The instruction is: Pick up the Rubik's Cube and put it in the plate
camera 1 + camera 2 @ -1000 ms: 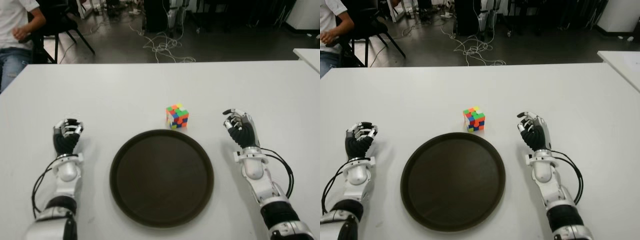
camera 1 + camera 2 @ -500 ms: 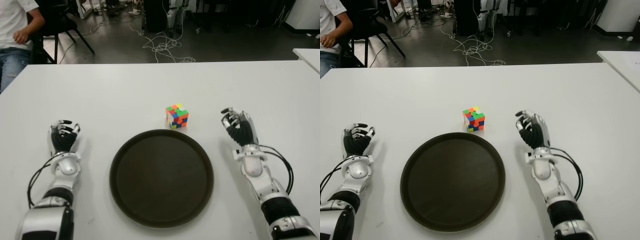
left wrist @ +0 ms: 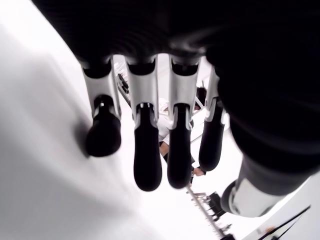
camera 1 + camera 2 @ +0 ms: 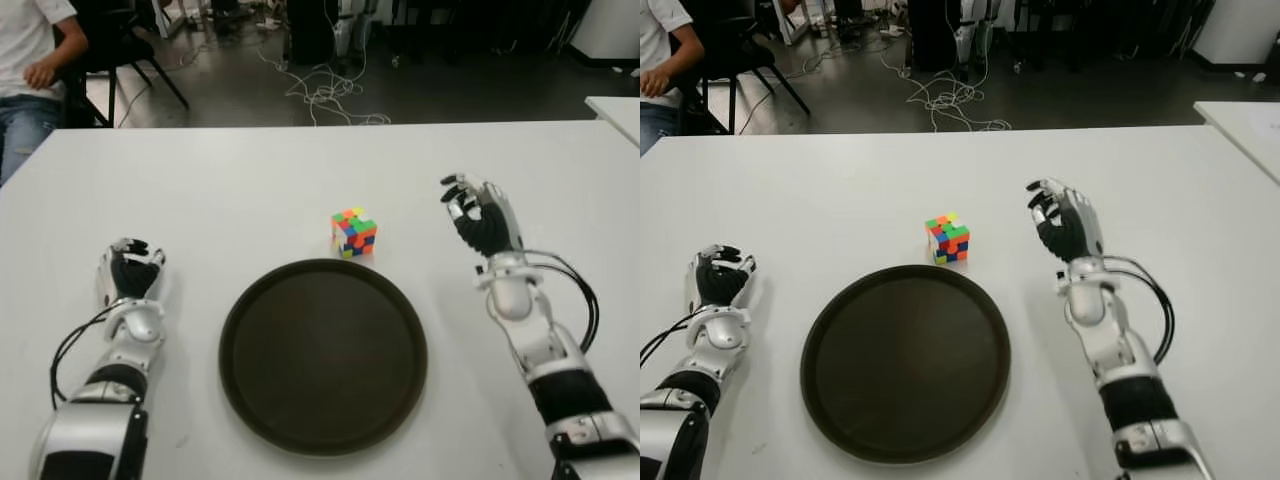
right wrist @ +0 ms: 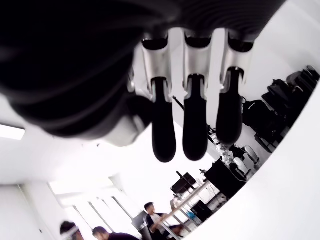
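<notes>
This looks like a lab or workshop where people test robots. A wide white bench (image 4: 250,170) fills the front of the room. Behind it the dark grey floor (image 4: 240,90) has a messy pile of loose white cables (image 4: 325,95) lying on it. A black chair with thin metal legs (image 4: 130,50) stands at the back on the left. A person in a white shirt and blue jeans (image 4: 30,70) sits there. Dark boxes of equipment (image 4: 315,30) stand along the back. Another white table's corner (image 4: 615,110) shows at the right.
</notes>
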Robot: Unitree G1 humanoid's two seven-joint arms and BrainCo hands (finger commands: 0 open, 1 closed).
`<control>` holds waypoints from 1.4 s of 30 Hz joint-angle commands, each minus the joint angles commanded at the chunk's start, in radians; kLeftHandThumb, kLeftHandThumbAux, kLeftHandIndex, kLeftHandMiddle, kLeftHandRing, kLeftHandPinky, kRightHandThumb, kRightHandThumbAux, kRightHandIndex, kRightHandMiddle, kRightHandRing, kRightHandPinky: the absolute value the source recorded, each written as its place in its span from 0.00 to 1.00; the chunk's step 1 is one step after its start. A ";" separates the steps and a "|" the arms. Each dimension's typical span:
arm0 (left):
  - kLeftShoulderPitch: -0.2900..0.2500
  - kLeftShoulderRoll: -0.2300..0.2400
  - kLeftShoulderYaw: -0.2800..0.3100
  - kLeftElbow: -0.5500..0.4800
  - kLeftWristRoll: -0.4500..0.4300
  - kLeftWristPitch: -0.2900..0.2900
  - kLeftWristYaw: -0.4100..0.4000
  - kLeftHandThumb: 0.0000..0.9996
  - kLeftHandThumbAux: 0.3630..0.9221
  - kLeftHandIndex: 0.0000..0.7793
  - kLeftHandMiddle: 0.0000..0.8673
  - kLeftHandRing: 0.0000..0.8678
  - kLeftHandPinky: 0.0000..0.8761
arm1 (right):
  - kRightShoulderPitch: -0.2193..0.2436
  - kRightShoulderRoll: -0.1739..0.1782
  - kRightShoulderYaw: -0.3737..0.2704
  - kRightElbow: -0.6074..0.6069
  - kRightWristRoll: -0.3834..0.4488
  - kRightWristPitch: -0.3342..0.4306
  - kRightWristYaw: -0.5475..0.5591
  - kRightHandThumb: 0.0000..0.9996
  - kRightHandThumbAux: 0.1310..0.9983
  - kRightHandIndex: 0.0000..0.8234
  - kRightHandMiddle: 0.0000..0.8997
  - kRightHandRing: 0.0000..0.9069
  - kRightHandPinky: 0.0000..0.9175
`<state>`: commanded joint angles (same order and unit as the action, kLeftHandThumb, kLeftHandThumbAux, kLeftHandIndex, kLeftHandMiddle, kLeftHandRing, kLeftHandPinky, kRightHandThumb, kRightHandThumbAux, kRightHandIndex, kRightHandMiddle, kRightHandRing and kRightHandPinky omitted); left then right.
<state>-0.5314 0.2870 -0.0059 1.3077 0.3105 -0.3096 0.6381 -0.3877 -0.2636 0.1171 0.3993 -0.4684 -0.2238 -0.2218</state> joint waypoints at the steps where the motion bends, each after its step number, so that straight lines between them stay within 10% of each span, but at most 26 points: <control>1: 0.000 -0.001 -0.003 0.000 0.001 0.004 0.001 0.69 0.63 0.53 0.46 0.51 0.54 | -0.011 -0.008 0.005 0.000 -0.002 0.000 0.015 0.82 0.66 0.46 0.53 0.44 0.45; 5: -0.001 -0.004 -0.011 -0.002 0.001 0.015 0.008 0.70 0.63 0.53 0.43 0.48 0.53 | -0.047 -0.038 0.023 0.003 -0.017 -0.004 0.055 0.70 0.70 0.48 0.34 0.33 0.25; 8: -0.001 -0.005 -0.019 -0.003 0.002 0.022 0.012 0.69 0.63 0.53 0.42 0.47 0.53 | -0.066 -0.060 0.038 -0.021 -0.044 0.019 0.089 0.29 0.77 0.20 0.23 0.23 0.16; 12: 0.000 -0.002 -0.041 -0.002 0.017 0.035 0.018 0.70 0.63 0.53 0.38 0.42 0.48 | -0.132 -0.086 0.073 -0.070 -0.096 0.084 0.164 0.08 0.72 0.05 0.10 0.12 0.08; 42: -0.007 0.007 -0.125 0.006 0.080 0.100 0.034 0.69 0.63 0.52 0.35 0.37 0.43 | -0.439 -0.122 0.245 0.216 -0.238 -0.002 0.174 0.35 0.52 0.00 0.00 0.00 0.00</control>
<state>-0.5383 0.2941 -0.1308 1.3140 0.3902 -0.2096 0.6717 -0.8270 -0.3859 0.3621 0.6153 -0.7059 -0.2257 -0.0478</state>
